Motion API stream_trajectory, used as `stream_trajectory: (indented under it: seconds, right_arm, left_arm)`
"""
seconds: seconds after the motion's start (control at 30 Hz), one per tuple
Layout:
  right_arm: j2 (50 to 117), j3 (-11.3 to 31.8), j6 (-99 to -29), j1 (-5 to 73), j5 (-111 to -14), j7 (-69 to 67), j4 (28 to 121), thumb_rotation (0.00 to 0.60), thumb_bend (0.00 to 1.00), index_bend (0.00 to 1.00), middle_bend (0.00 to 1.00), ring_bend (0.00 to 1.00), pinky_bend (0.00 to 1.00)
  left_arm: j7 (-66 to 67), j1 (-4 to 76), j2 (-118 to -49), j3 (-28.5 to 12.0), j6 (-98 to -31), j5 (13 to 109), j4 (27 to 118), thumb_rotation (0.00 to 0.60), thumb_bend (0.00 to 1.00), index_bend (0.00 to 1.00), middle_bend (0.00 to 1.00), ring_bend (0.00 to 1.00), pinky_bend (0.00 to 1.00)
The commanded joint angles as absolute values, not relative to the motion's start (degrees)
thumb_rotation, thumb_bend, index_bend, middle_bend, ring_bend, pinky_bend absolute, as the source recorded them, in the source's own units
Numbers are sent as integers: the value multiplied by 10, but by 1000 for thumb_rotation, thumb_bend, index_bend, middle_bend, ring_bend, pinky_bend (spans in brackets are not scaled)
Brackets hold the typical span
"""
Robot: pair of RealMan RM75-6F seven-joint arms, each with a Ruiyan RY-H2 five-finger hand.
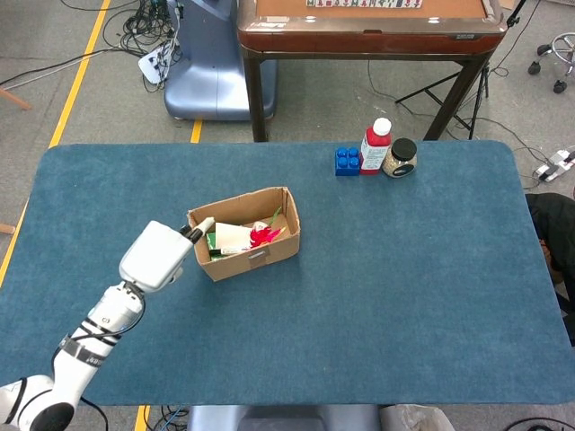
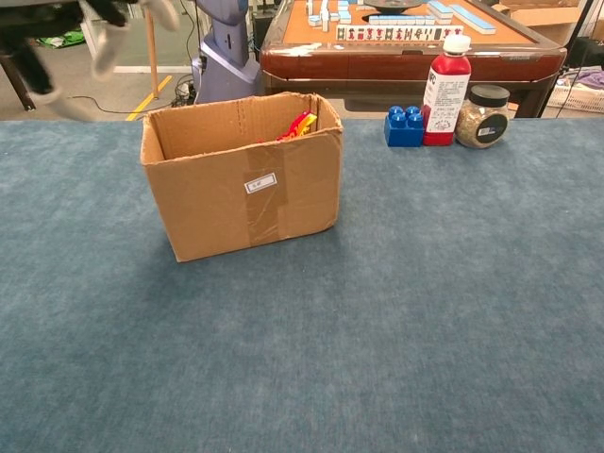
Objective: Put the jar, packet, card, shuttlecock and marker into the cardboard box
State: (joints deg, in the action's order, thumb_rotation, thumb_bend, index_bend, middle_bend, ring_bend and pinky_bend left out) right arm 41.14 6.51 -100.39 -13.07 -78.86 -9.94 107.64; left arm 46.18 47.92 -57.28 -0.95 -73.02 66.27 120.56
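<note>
My left hand (image 1: 160,254) sits left-centre in the head view, just beside the cardboard box (image 1: 247,235), nothing in it, fingers look apart; blurred in chest view. Right hand not visible. Box holds the shuttlecock (image 1: 261,235) and pale items I can't tell apart. Jar (image 1: 400,158) upper right, w/ red bottle (image 1: 375,145) and blue block (image 1: 347,161): likely glass, heavy-ish, slick, so I'd wrap the body below the lid.
</note>
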Motion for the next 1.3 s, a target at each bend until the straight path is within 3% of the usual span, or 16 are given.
stream_trajectory:
  seconds: [0.03, 0.1, 0.17, 0.23, 0.63, 0.9, 1.3]
  right_arm:
    - [420, 61, -1002, -120, -817, -77, 1082, 600, 191, 257, 351, 262, 392]
    - [426, 57, -1006, -116, -840, -65, 1082, 600, 191, 257, 351, 262, 392]
    - [431, 53, -1004, -111, -857, -55, 1082, 600, 191, 257, 351, 262, 392]
    - [433, 49, -998, -107, -870, -49, 1083, 600, 191, 257, 351, 262, 392]
    - [452, 35, -945, -68, -913, 19, 1094, 600, 191, 257, 351, 262, 392]
    - [468, 38, -910, -45, -892, 69, 1101, 600, 191, 257, 351, 262, 392]
    - [469, 47, -886, -27, -851, 71, 1095, 600, 191, 257, 351, 262, 392]
  left_arm:
    - [454, 434, -550, 16, -770, 707, 1229, 600, 67, 143, 499, 703, 994]
    - [445, 408, -540, 26, -788, 720, 1241, 600, 67, 139, 478, 635, 971]
    - [429, 381, -529, 39, -803, 732, 1255, 600, 67, 138, 404, 501, 899]
    - [414, 354, -521, 52, -821, 749, 1263, 600, 67, 140, 353, 451, 867]
    - [374, 160, -523, 120, -989, 920, 1214, 600, 67, 226, 335, 424, 625]
    - [306, 62, -533, 124, -1056, 918, 1180, 600, 67, 217, 335, 424, 598]
    - [253, 49, -517, 98, -977, 850, 1123, 600, 67, 234, 336, 424, 598]
